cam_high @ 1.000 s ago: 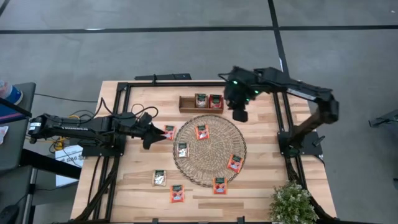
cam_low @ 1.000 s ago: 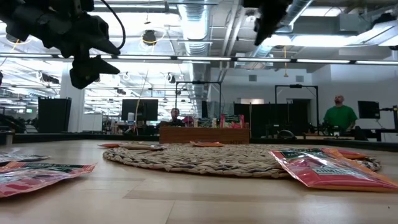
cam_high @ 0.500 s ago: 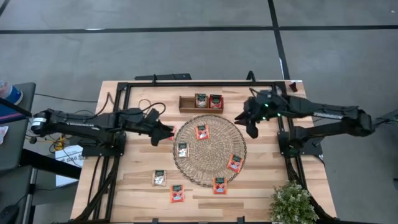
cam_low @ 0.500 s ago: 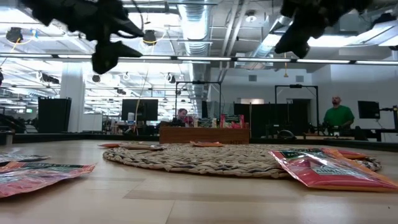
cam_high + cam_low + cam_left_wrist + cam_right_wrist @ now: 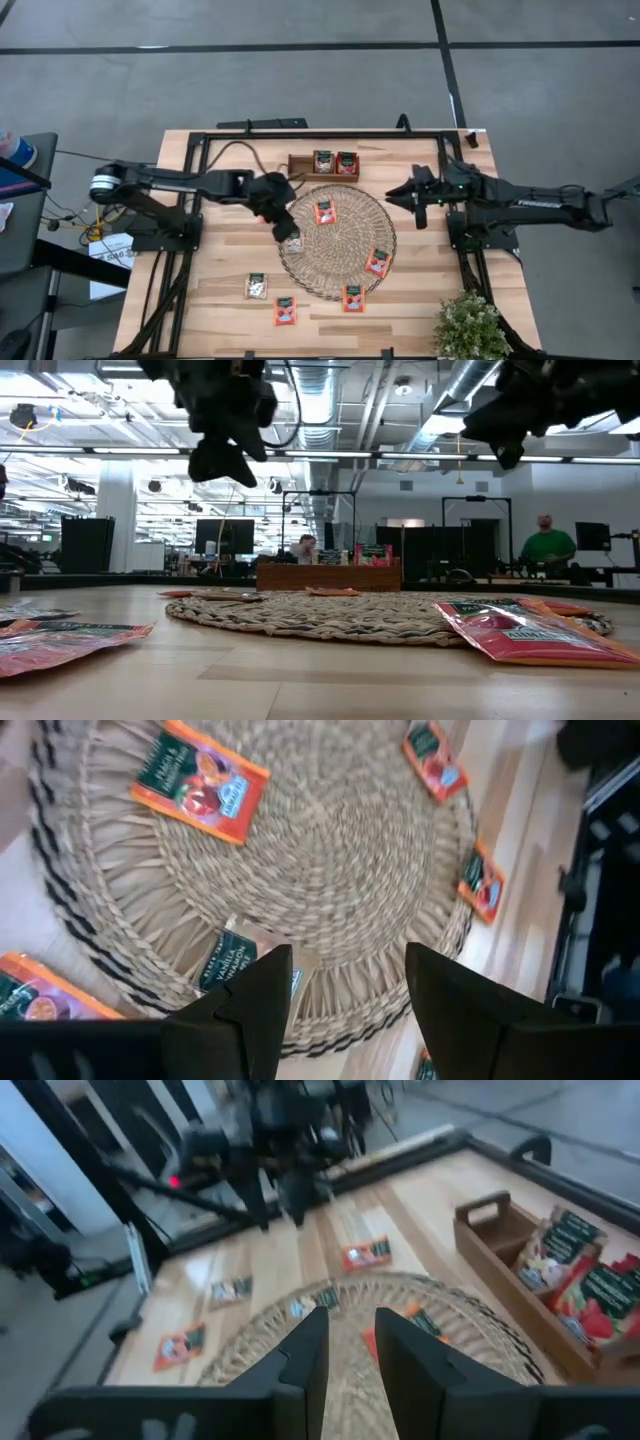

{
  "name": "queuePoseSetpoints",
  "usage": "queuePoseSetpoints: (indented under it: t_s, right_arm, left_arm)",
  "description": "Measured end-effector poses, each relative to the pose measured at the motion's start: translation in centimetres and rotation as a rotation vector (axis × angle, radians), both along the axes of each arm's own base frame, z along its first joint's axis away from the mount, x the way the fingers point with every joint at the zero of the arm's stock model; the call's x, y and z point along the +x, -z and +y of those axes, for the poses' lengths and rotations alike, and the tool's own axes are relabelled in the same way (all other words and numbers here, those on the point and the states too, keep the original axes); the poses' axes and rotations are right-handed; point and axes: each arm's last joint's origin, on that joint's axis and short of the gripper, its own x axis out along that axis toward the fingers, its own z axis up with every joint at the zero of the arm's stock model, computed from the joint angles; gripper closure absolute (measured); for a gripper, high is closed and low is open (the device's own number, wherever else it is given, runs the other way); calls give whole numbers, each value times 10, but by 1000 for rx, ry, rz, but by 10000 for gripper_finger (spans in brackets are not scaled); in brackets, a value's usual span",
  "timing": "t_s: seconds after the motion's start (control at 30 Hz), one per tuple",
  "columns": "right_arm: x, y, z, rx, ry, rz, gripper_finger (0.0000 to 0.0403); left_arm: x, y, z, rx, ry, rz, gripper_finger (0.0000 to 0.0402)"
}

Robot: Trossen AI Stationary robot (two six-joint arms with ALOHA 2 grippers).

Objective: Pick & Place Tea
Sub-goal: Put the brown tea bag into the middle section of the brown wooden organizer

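Red-orange tea packets lie flat on the round woven mat (image 5: 345,240) at its far part (image 5: 324,211), right part (image 5: 377,262) and near edge (image 5: 352,297). A beige packet (image 5: 232,965) lies on the mat's left part. Two packets (image 5: 335,162) stand in the wooden tray (image 5: 300,170). Two more lie on the table near the front (image 5: 257,286), (image 5: 285,311). My left gripper (image 5: 345,990) is open and empty above the mat's left edge, over the beige packet. My right gripper (image 5: 350,1345) is open and empty, in the air right of the mat (image 5: 393,192).
A black metal frame (image 5: 200,140) runs around the table's far and side edges. A potted plant (image 5: 468,328) stands at the near right corner. One more red-orange packet (image 5: 40,995) lies on the wood just left of the mat. People show in the room beyond the table.
My left gripper has gone toward the table's right edge, from beside the packet left of the mat to above the mat's left edge. My right arm has drawn back from near the tray toward the table's right edge and stretched out level, its gripper now pointing left.
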Motion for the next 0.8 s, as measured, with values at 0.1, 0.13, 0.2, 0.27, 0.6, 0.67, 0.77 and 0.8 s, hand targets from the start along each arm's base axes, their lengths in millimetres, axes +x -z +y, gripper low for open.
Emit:
queuePoseSetpoints:
  t_s: [0.1,0.13,0.2,0.27,0.6,0.67,0.77,0.8]
  right_arm:
    - [-7,6,2,5,2,-86,324]
    - [-10,7,2,4,2,-118,324]
    - [-15,10,4,7,-4,-185,324]
    - [-20,13,7,12,-16,-231,324]
    - [-33,32,16,112,-49,-325,324]
    - [-34,31,18,113,-65,-334,324]
    - [-34,31,20,116,-81,-335,324]
    - [-34,31,20,117,-85,-334,324]
  left_arm:
    - [13,3,0,8,54,32,214]
    - [17,4,0,14,68,45,214]
    - [24,5,0,26,81,61,214]
    - [29,8,1,37,96,83,214]
    - [41,45,3,111,172,230,214]
    - [40,51,3,145,173,276,214]
    - [41,58,5,207,187,312,214]
    - [42,60,5,224,193,320,214]
